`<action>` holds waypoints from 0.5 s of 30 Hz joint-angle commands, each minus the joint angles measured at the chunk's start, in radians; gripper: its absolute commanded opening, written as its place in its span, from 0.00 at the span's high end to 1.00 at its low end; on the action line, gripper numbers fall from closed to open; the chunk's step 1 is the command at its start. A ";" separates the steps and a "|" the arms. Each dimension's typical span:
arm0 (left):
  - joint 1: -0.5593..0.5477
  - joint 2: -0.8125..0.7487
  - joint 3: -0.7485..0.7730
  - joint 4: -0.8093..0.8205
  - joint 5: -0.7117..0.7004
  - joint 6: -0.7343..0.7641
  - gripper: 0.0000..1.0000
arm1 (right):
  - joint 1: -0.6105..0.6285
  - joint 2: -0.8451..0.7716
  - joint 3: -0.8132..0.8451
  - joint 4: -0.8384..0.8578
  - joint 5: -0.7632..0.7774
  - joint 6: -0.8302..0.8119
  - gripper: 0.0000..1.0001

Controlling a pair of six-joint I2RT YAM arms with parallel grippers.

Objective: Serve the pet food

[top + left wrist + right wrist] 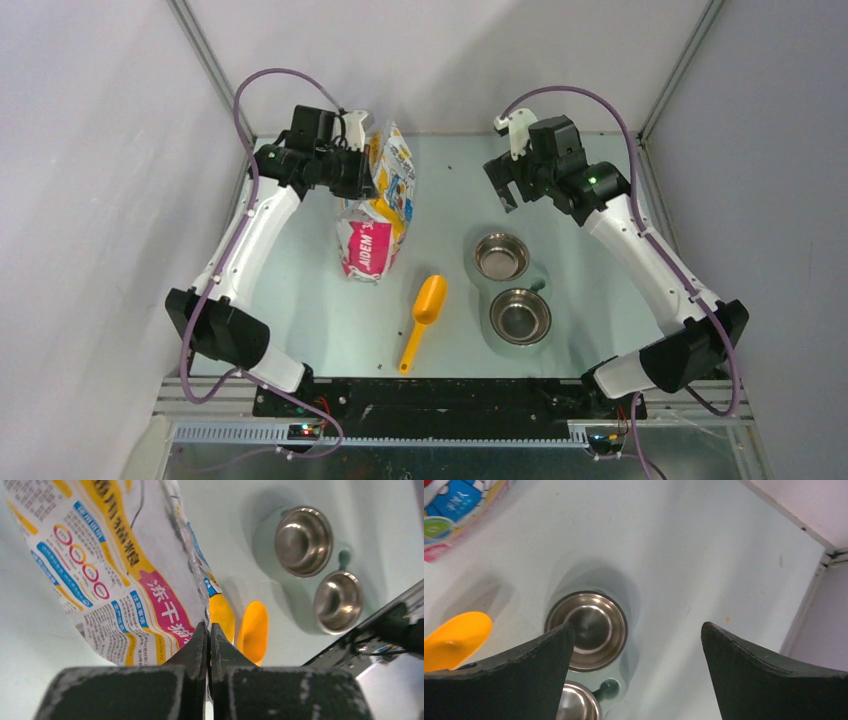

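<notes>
No pet food shows in any view. The printed bag point(380, 215) stands upright at the back left, with my left gripper point(365, 170) shut on its top edge. In the left wrist view the bag's point(100, 570) thin edge runs down between the closed jaws of the left gripper point(209, 627). A yellow scoop point(425, 315) lies flat on the table in front of the bag, bowl end away from me. My right gripper point(510, 192) hangs open and empty above the far steel bowl point(501, 256); in its own view the right gripper point(636, 630) frames that bowl point(588, 630).
A second steel bowl point(520, 316) sits nearer me in the same pale double-bowl stand point(540, 285). White walls and metal frame posts close in the table on three sides. The arm bases and a black rail point(450, 395) line the near edge.
</notes>
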 commanded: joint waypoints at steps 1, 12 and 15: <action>-0.004 -0.032 0.108 0.204 0.180 -0.175 1.00 | 0.009 0.055 0.076 0.027 -0.077 0.062 0.00; 0.066 -0.089 0.078 0.206 0.290 -0.197 0.48 | 0.082 0.311 0.394 -0.037 -0.327 0.218 0.04; 0.099 -0.103 0.107 0.200 0.213 -0.216 0.33 | 0.090 0.344 0.443 0.011 -0.309 0.276 0.12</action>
